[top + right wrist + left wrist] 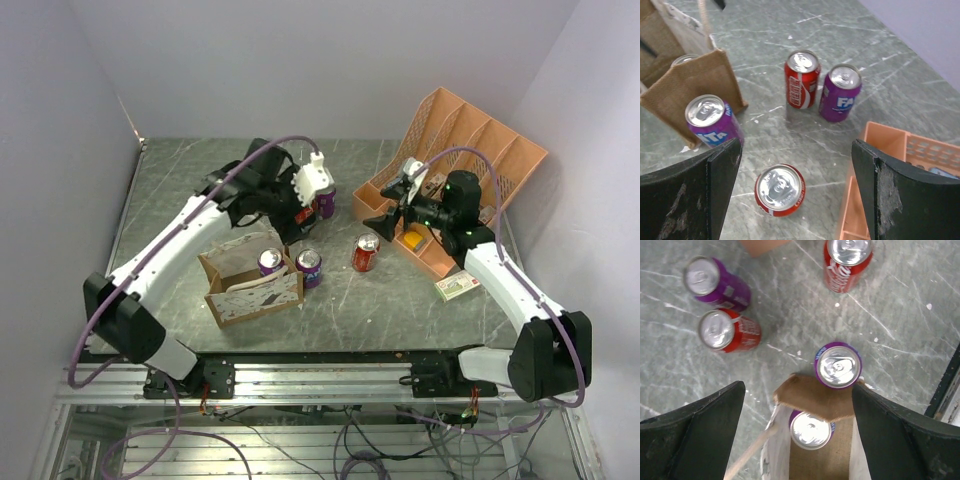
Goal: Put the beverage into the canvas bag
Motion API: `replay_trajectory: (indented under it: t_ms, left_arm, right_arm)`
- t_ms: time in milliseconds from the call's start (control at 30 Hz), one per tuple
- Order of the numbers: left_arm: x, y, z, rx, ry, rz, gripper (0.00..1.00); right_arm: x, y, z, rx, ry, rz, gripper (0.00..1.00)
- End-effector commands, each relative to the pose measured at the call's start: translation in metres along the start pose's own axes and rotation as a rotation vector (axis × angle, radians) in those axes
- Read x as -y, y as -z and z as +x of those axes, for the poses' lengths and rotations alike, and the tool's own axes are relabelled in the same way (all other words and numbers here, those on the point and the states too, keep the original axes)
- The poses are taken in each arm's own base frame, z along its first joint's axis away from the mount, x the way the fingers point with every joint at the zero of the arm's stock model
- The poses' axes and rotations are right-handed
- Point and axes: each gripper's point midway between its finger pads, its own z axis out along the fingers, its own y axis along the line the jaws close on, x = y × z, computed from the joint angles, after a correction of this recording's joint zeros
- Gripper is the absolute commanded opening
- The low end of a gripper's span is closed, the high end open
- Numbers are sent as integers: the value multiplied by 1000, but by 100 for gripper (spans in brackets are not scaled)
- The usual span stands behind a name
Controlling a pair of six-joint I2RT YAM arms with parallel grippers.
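Your left gripper [797, 390] hangs open above the canvas bag [815, 402], whose purple can [810, 430] stands well below the jaws. Your right gripper [795, 146] gapes empty.

The left arm [165, 250] and right arm [505, 280] have white shells with black joints and bases. A purple cable [255, 155] loops along each. The right hand [796, 144] has black wedge-shaped fingers [890, 195], scuffed grey. Small green lights [450, 183] dot the right arm.

Orange organizer [472, 128], small flat box [457, 287]

Coarse woven canvas bag [695, 82], shiny metal red can [779, 189], matt scuffed fingers [902, 200], orange plastic organizer [470, 140]
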Motion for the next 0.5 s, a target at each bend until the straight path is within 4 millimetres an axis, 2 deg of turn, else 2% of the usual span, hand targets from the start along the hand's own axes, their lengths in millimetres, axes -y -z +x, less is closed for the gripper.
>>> replay_trajectory:
  t_ms: [0,233,467]
  left_arm:
    - [23,-16,7,-109,-32,57,98]
    - [50,-54,25,-237,-85,106,98]
    - [47,-83,40,-286,-100,55,99]
  right_arm:
    - [19,14,-6,43,-40,94,91]
    - [25,32,-15,92,-53,118,91]
    - [26,36,-14,100,-59,103,91]
